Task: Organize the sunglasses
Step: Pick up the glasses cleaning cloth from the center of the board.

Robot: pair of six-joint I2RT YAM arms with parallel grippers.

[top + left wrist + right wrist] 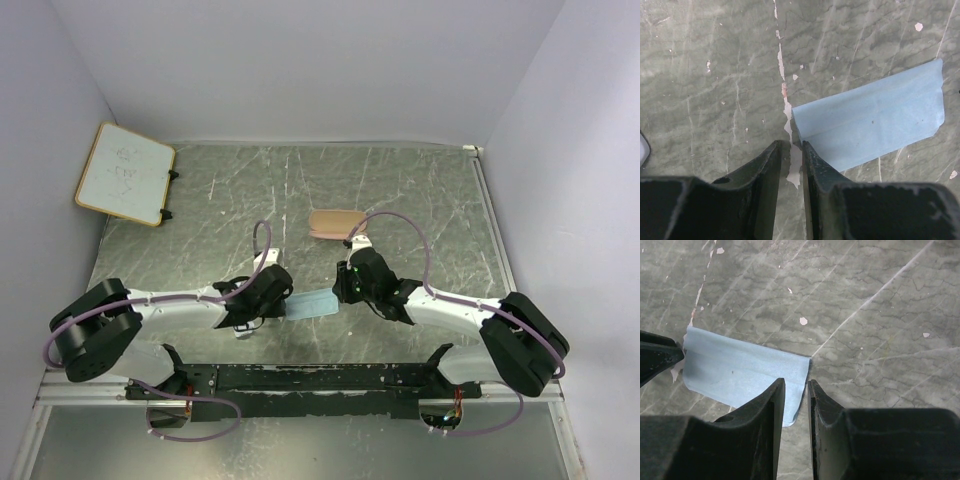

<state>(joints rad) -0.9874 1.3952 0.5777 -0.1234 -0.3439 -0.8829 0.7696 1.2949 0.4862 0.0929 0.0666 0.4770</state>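
A light blue cloth lies flat on the table between my two grippers. The left gripper stands at the cloth's left edge; its jaws are narrowly open, with only bare table in the gap. The right gripper is low over the cloth's right end, jaws slightly open, and the cloth's edge lies on the table under the gap. Small white-framed sunglasses peek out beneath the left arm. Their white rim shows at the left edge of the left wrist view.
A tan-pink oblong case lies on the table behind the right gripper. A small whiteboard leans in the far left corner. White walls close the table on three sides. The left finger shows in the right wrist view.
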